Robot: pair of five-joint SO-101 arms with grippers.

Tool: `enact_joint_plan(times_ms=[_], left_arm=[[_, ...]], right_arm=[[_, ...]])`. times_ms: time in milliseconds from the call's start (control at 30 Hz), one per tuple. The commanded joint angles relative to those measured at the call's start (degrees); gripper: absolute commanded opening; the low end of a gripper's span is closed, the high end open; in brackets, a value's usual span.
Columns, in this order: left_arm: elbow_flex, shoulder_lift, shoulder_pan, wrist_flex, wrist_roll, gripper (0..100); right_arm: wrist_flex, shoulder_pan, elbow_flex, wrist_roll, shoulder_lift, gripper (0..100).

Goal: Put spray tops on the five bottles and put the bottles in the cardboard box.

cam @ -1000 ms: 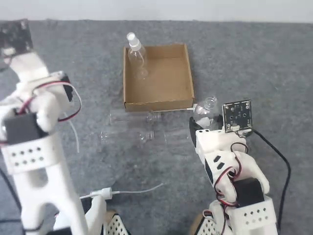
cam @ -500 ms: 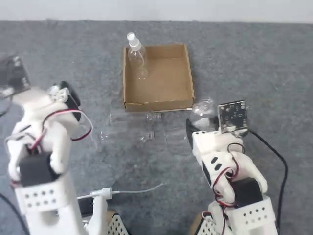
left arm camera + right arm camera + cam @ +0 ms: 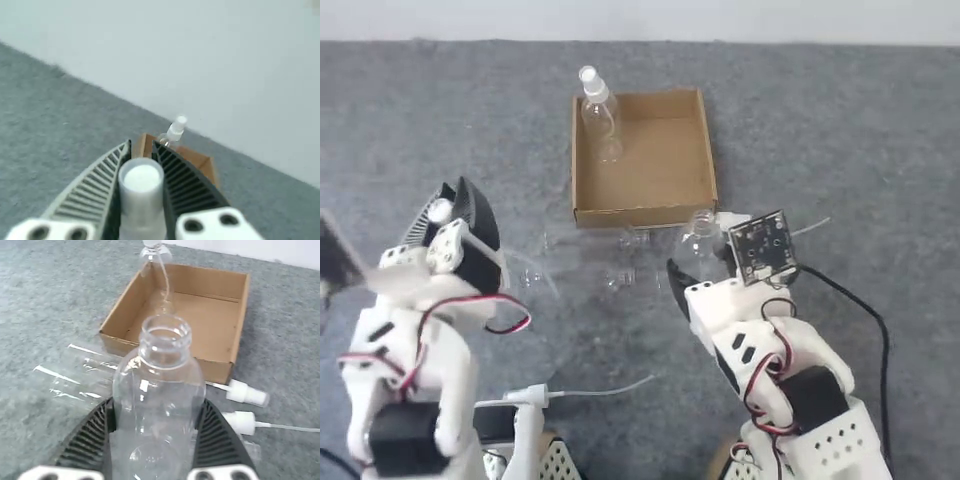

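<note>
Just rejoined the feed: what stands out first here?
The right jaws grip an uncapped bottle by the near right corner of the box. The left jaws hold a white spray top, left of the box. One capped bottle stands in the box's far left corner.

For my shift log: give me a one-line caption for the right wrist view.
Right gripper clamped on an uncapped clear bottle, cardboard box and two loose spray tops beyond.
</note>
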Motion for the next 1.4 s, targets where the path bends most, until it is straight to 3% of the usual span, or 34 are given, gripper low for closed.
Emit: enact_joint_plan(times_ms=[0,167,367,633,800,1067,1367], left_arm=[[2.95,-5.98,0.62,-5.54,3.25,1],[6.37,-11.69,0.62,-8.26,3.69,1],[10.59,-18.20,0.62,-11.69,8.18,1],[18.33,-26.11,0.62,-18.90,9.41,1],[21.23,-26.81,0.62,-23.21,11.87,1],[21.23,-26.81,4.92,-23.74,13.36,1],[21.23,-26.81,8.79,-22.51,13.27,1]], right_arm=[[-1.63,-2.95,-0.62,2.64,-1.54,0.7],[-4.79,-7.08,2.46,8.09,-1.54,0.7],[-12.62,-7.34,7.47,8.53,-1.54,0.7],[-13.23,-7.60,8.09,8.97,-1.54,0.7],[-13.23,-9.98,8.26,14.59,-1.54,0.7],[-18.42,-15.16,14.24,20.57,-1.54,0.7],[-19.65,-15.08,15.47,21.01,-1.54,0.7]])
